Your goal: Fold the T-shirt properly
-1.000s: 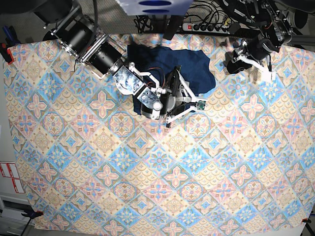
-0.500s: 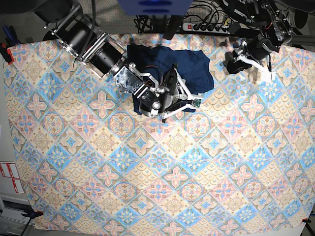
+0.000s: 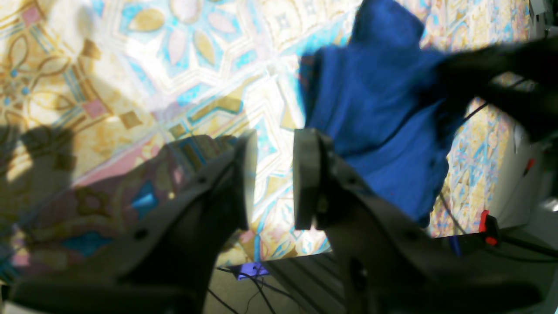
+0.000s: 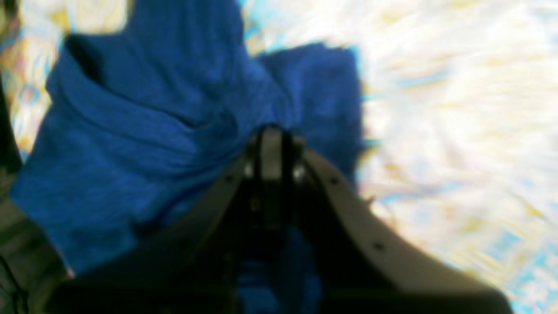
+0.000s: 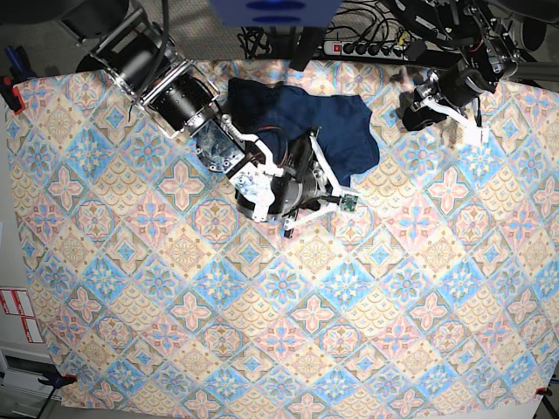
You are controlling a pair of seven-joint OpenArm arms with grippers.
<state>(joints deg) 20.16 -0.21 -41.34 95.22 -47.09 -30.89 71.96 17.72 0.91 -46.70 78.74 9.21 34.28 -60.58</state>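
Note:
The dark navy T-shirt (image 5: 336,122) lies bunched at the back middle of the patterned tablecloth (image 5: 288,314). My right gripper (image 5: 307,155) reaches in from the upper left and sits over the shirt's front edge. In the right wrist view its fingers (image 4: 271,144) are pressed together, and folds of the T-shirt (image 4: 144,144) run in to their tips. My left gripper (image 5: 409,112) hovers to the right of the shirt, apart from it. The left wrist view shows that gripper (image 3: 275,139) with a narrow gap, only tablecloth behind it, and the T-shirt (image 3: 375,109) beyond to the right.
A power strip (image 5: 367,45) and cables lie past the table's back edge. A red clamp (image 5: 9,87) holds the cloth at the far left. In the left wrist view the right arm (image 3: 501,74) shows as a dark blur over the shirt.
My right gripper's fingers have come together at the shirt's front edge, and that arm has shifted slightly down and left. The left arm has stayed still.

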